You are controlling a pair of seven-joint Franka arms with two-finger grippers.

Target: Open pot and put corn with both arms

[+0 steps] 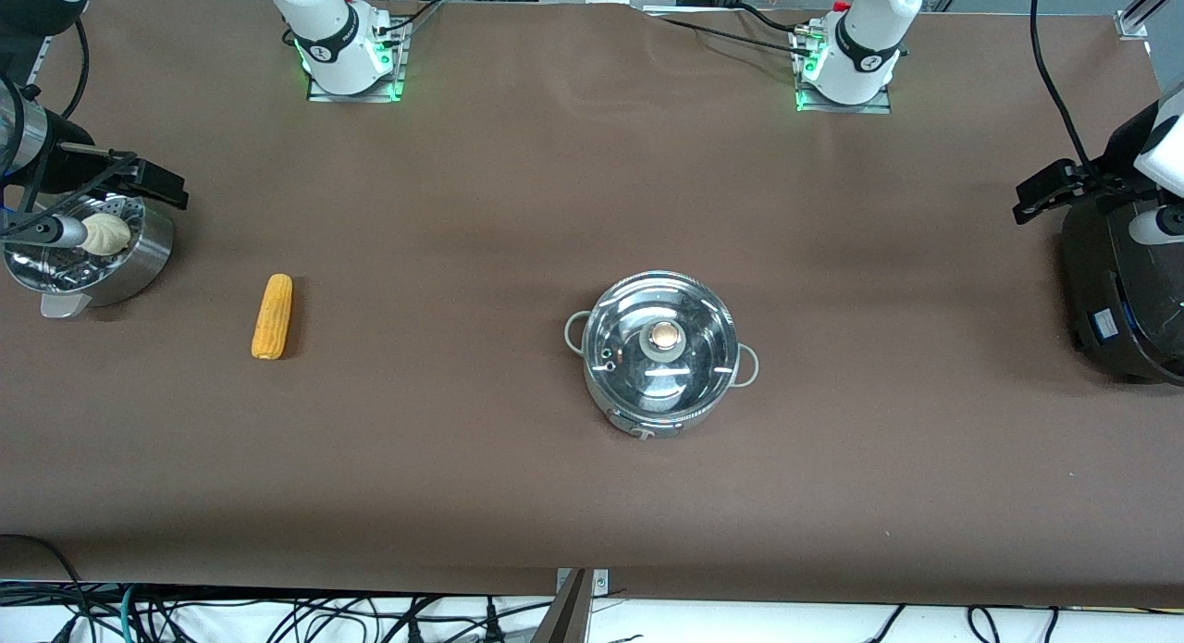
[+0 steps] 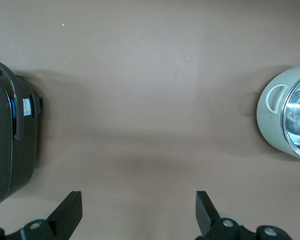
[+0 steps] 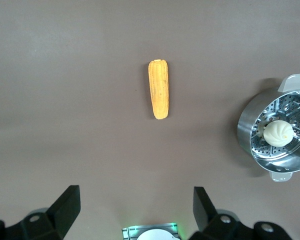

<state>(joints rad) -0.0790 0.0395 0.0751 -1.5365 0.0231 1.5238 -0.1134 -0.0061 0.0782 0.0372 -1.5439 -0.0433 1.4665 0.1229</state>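
Note:
The steel pot [image 1: 640, 423] stands mid-table with its glass lid [image 1: 662, 370] on and the round knob [image 1: 663, 336] on top. The pot's pale wall and one loop handle show in the left wrist view [image 2: 270, 127]. The corn [image 1: 272, 315] lies flat on the table toward the right arm's end, also in the right wrist view [image 3: 159, 89]. My right gripper [image 1: 153, 182] hangs open and empty in the air beside the steamer [image 3: 135, 207]. My left gripper [image 1: 1041, 194] hangs open and empty beside the black cooker [image 2: 138, 212].
A steel perforated steamer [image 1: 139, 264] with a white bun [image 1: 106, 233] stands at the right arm's end [image 3: 250, 125]. A large black cooker [image 1: 1110, 291] stands at the left arm's end [image 2: 20, 150]. The brown table [image 1: 518, 208] holds the corn and the steel pot between them.

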